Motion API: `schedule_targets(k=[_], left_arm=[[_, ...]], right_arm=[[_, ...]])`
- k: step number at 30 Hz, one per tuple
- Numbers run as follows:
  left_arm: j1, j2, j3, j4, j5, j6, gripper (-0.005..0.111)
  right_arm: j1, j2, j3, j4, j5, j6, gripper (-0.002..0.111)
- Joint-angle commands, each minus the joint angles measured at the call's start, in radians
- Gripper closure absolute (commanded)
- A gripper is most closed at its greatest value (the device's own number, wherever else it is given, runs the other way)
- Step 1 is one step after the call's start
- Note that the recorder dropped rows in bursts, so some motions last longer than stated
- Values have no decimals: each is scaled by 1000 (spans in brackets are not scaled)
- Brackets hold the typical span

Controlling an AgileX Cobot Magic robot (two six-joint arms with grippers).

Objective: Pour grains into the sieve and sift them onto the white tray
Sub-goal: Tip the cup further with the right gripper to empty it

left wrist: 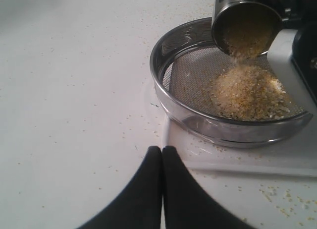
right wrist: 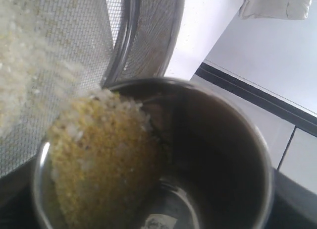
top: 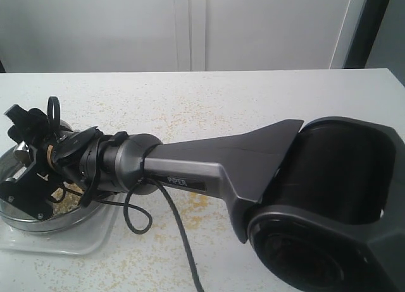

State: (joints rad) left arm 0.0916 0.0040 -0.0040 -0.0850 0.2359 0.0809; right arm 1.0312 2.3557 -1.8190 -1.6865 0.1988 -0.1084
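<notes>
Pour under way: right gripper clamped steel cup, tipped over sieve; grains heaped on mesh, more left in cup; sieve sat on white tray; sifting apparently not begun; left gripper closed, empty, beside tray.

Exterior view: the right arm covers most of the sieve and much of the white tray. Left wrist view: the steel cup is cut by the top edge. Right wrist view: the falling grains are blurred.
</notes>
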Motion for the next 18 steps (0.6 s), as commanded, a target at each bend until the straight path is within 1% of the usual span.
schedule_targets(k=[1, 7, 13, 18], left_arm=[[-5, -4, 4, -3, -3, -1, 106], [-5, -4, 4, -3, -3, -1, 106], [-5, -4, 4, -3, -3, -1, 106], [-5, -4, 4, -3, -3, -1, 106]], right_arm=[[6, -21, -8, -14, 9, -3, 108], [16, -21, -8, -56, 32, -3, 108], [20, -21, -8, -58, 47, -3, 108], [20, -21, -8, -58, 83, -74, 108]])
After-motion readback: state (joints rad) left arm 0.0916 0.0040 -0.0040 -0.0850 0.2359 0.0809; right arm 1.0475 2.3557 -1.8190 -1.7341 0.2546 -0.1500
